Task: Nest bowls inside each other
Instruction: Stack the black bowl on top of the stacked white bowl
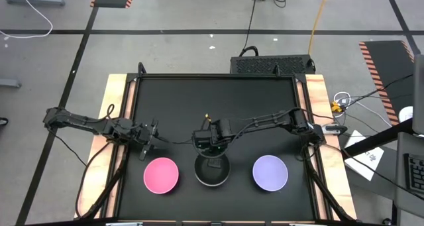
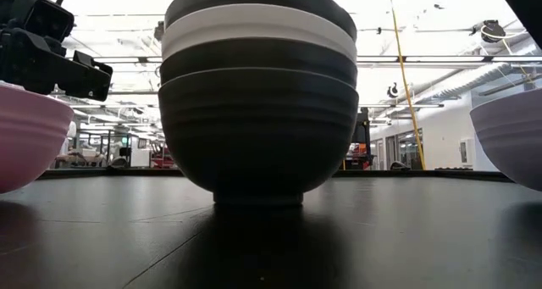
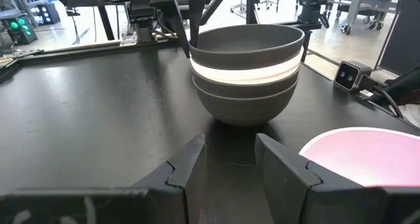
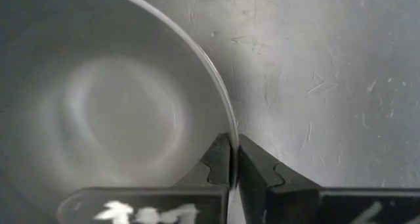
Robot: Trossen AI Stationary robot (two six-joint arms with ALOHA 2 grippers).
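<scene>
The stack of bowls (image 2: 258,94) stands upright, mouths up, at the near middle of the black surface (image 1: 199,100): black, black, white, with a top black bowl (image 3: 248,40) in it, apparently seated level. The right end effector (image 4: 233,159) is pinched shut on that top bowl's rim at the far side. The pink bowl (image 1: 161,175) sits to the stack's left, the lavender bowl (image 1: 270,171) to its right, both upright and apart. The left end effector (image 3: 228,159) hovers beside the pink bowl, fingers narrowly parted, empty.
</scene>
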